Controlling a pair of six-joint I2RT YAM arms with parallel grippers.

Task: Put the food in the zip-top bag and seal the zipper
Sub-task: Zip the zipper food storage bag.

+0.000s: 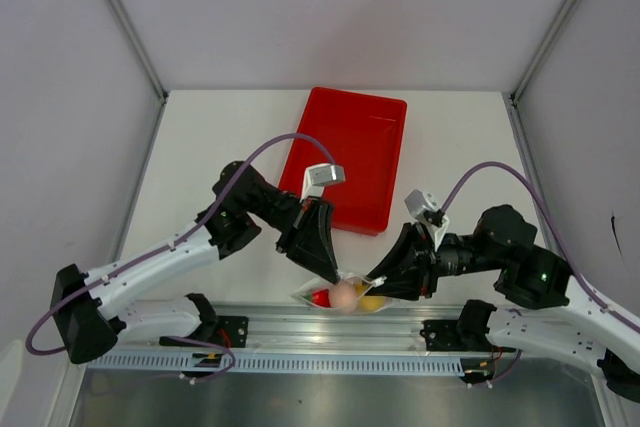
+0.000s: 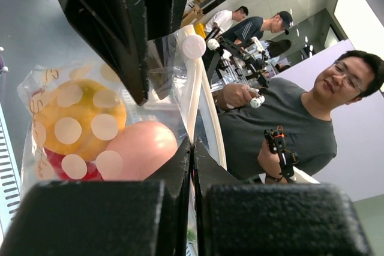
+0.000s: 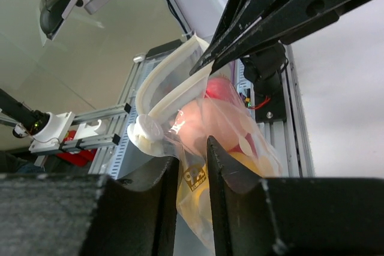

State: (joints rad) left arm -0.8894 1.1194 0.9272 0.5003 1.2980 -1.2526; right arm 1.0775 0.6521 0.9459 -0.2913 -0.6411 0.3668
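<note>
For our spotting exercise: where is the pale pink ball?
In the top view, the pale pink ball sits inside the zip-top bag at the near edge of the table, between the red chili and yellow fruit.

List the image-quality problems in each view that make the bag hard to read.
Top external: evenly lit and sharp, but the clear zip-top bag shows mainly by its contents. Left wrist: left fingers blurred up close, yellow fruit sharp through the film, upper right corner overexposed. Right wrist: right fingers out of focus, film glints over the pinkish ball.
</note>
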